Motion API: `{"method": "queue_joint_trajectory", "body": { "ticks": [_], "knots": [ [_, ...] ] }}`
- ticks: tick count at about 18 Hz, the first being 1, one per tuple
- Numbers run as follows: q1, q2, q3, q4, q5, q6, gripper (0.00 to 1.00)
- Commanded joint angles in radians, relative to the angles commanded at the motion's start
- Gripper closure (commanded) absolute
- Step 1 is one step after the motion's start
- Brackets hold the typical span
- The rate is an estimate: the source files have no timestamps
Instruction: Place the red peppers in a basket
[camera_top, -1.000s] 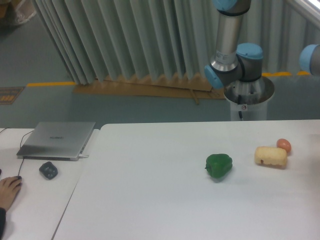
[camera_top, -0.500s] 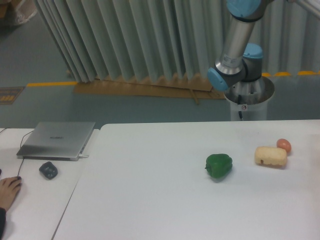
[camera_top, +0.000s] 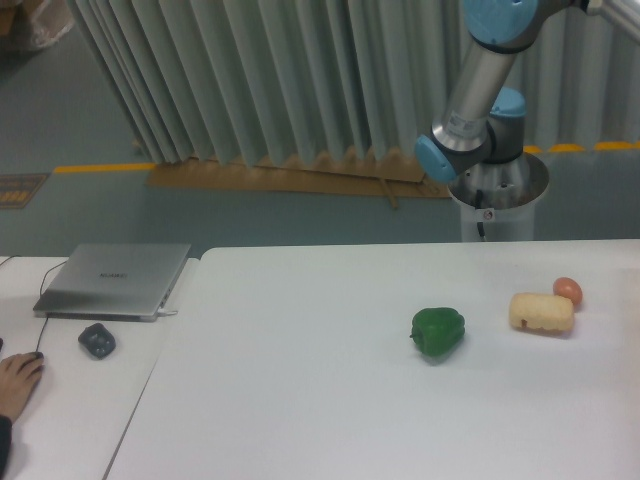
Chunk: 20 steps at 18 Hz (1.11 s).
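Note:
The red peppers are out of view, and so is the basket. On the white table (camera_top: 300, 400) lie a green bell pepper (camera_top: 438, 332), a pale yellow block-shaped item (camera_top: 542, 313) and a small orange-pink round fruit (camera_top: 567, 291). Only the arm's base and lower links (camera_top: 475, 130) show, behind the table at the upper right. The gripper is outside the frame.
A closed grey laptop (camera_top: 114, 280) and a dark mouse (camera_top: 97, 341) sit on the left table. A person's hand (camera_top: 15, 385) rests at the left edge. Pleated curtains hang behind, with the arm's pedestal (camera_top: 495, 205) at the back right.
The arm's upper link has swung to the right and tilted. The blue joint seen at the right edge a second ago has left the frame. Objects on the table have not moved.

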<state>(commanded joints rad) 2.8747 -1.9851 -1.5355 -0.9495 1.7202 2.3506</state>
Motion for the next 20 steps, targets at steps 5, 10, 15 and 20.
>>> {"method": "queue_joint_trajectory", "body": {
  "ticks": [5,10,15,20],
  "knots": [
    [-0.098,0.069,0.015,-0.130,-0.240,-0.414,0.00],
    [-0.184,0.121,0.034,-0.188,-0.269,-0.632,0.00],
    [-0.167,0.170,0.024,-0.277,-0.242,-0.498,0.00],
    [-0.147,0.167,0.025,-0.301,-0.183,-0.376,0.00]
  ]
}}
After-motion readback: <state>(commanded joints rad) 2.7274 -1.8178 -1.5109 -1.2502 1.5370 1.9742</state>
